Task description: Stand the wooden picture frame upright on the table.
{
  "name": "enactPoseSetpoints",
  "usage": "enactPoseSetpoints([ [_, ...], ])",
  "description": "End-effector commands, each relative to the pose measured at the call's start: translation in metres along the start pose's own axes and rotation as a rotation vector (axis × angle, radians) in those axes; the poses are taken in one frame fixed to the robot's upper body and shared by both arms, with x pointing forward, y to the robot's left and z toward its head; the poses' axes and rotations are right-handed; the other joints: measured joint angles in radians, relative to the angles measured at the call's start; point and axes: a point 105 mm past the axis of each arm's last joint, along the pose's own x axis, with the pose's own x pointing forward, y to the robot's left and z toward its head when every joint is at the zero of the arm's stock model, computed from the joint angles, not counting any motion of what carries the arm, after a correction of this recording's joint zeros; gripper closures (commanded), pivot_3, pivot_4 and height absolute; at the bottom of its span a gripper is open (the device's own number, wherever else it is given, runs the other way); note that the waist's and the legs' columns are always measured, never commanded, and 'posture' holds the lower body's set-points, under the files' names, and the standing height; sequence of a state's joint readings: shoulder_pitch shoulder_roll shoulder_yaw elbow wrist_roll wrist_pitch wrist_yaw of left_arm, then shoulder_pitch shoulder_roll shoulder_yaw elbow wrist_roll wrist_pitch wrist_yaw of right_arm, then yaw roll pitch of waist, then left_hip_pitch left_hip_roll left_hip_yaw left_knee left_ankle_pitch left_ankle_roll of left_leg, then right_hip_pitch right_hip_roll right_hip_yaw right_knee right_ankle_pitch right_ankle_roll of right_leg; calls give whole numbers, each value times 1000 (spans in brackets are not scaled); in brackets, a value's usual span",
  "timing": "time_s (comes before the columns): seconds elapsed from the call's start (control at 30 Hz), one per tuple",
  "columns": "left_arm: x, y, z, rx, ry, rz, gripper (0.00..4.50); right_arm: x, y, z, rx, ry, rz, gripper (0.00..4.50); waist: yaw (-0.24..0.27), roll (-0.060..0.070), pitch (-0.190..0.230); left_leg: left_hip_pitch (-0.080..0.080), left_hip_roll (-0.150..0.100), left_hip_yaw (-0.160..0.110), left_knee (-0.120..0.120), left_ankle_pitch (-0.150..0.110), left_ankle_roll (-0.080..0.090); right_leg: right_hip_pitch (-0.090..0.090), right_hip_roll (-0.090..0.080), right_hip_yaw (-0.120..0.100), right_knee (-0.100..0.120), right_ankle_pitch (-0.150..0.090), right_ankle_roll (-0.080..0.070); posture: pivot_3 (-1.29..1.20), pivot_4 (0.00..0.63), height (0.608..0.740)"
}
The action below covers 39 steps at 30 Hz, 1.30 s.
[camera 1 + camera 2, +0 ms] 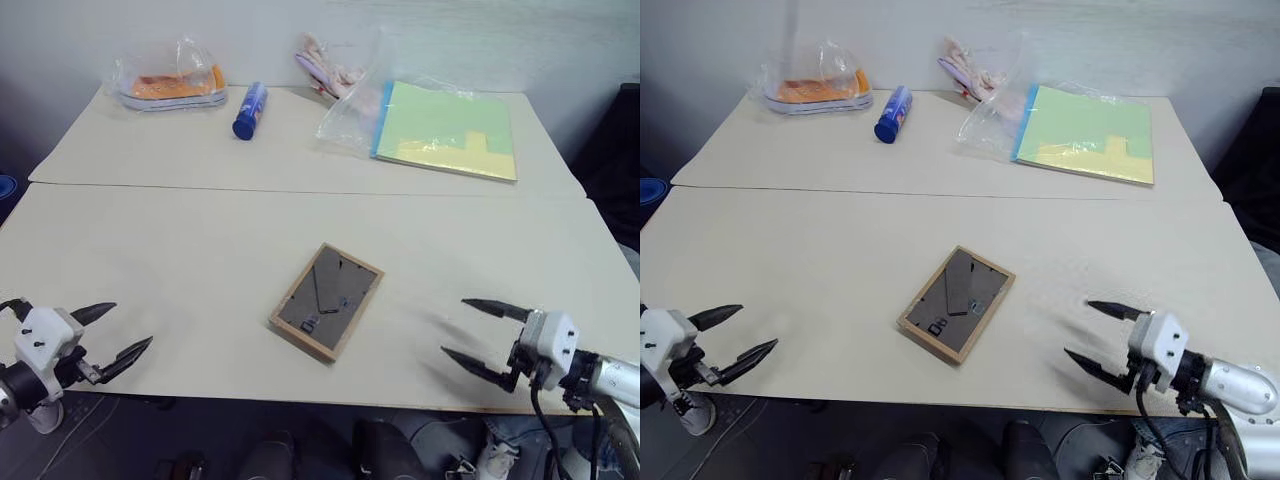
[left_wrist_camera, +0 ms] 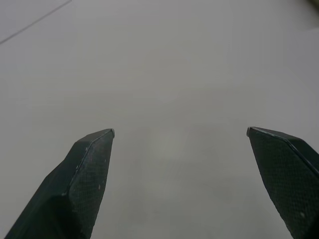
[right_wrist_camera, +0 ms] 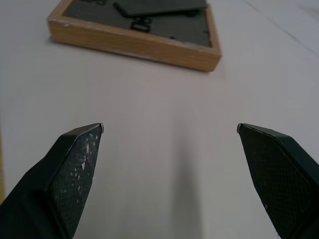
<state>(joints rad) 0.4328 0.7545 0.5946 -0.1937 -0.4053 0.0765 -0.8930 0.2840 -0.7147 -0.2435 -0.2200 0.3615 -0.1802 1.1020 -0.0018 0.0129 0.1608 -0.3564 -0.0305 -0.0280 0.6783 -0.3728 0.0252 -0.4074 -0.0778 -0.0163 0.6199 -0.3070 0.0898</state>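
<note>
Left end effector (image 1: pixel 115 335), two black pointed fingers on a white wrist block: fingers spread wide apart, nothing between them, hovering over the near left edge of the large pale beige desk (image 1: pixel 200 250). Tips aimed inward, toward the desk's middle.

Right end effector (image 1: pixel 475 333), same build: fingers likewise spread wide, empty, over the near right edge, tips aimed inward toward the left one.

Between the two end effectors and slightly beyond them: small rectangular picture frame with light wood border (image 1: pixel 326 301). Lies flat on the desk, dark grey back upward, fold-out stand panel visible on that back. Turned at an angle to the desk edge. Apart from both end effectors; somewhat nearer the right one. The right wrist view has the frame just ahead of the open fingertips, wooden edge facing them, bare desk in the gap.

Beyond the frame: seam line (image 1: pixel 300 190) across the desk from side to side.

Past the seam, far side:
- ahead of the right end effector, green-yellow paper pad with blue edge (image 1: pixel 447 130), lying flat, partly in a clear plastic bag (image 1: pixel 350 120).
- near the desk's middle, blue cylindrical bottle (image 1: pixel 249 111) on its side.
- ahead of the left end effector, clear plastic bag holding something orange (image 1: pixel 170 82), at the far left corner.
- at the far edge, a crumpled pinkish bundle (image 1: pixel 325 65), contents unclear.
</note>
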Motion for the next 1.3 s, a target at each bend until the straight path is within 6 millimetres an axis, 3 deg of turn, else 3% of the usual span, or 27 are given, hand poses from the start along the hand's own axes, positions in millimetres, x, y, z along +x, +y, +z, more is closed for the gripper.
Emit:
enactPoseSetpoints([
  [0.03,-1,-8,5,-14,-20,-26,0,5,7,7,-20,-40,15,60,0,0,0,0,0,0,0,0,0,0,0,0,0,0,0,0,150,740],
  [0.17,10,-26,19,-50,-35,-151,0,19,17,10,44,-62,51,60,1,-1,0,0,0,0,1,0,0,0,0,0,0,0,0,0,150,740],
  [0.27,38,-21,35,-10,-78,-148,573,40,12,15,59,-63,47,629,5,-1,0,0,0,0,1,0,0,1,0,1,0,0,0,0,150,740],
  [0.37,72,-12,53,9,-123,-121,1483,66,5,19,57,-47,30,1625,7,-2,0,1,0,-1,4,0,0,1,0,0,1,0,0,0,150,740],
  [0.5,117,-24,69,52,-152,-205,2722,89,3,14,20,-6,44,3000,3,-2,0,1,-1,-1,3,0,-1,-2,1,-1,8,0,0,0,150,740],
  [0.63,142,-40,72,76,-156,-284,4003,102,-2,14,-2,5,35,4414,-2,-2,0,-1,-2,0,4,0,-1,-3,1,-4,8,0,0,0,150,740],
  [0.8,165,-67,72,94,-158,-366,4036,111,-9,21,-6,-20,7,4465,0,-2,0,-1,-2,0,5,1,-1,-3,1,-5,8,0,0,0,150,740],
  [1.0,165,-96,71,65,-169,-462,4036,120,-17,24,-20,-26,3,4465,-1,-2,0,-1,-2,0,5,1,-1,-3,0,-4,8,0,0,0,150,740],
  [1.3,152,-94,67,-6,-164,-410,4036,127,-31,24,-45,-15,14,4465,0,-2,0,-1,-2,0,5,1,-1,-3,0,-4,8,0,0,0,150,740],
])
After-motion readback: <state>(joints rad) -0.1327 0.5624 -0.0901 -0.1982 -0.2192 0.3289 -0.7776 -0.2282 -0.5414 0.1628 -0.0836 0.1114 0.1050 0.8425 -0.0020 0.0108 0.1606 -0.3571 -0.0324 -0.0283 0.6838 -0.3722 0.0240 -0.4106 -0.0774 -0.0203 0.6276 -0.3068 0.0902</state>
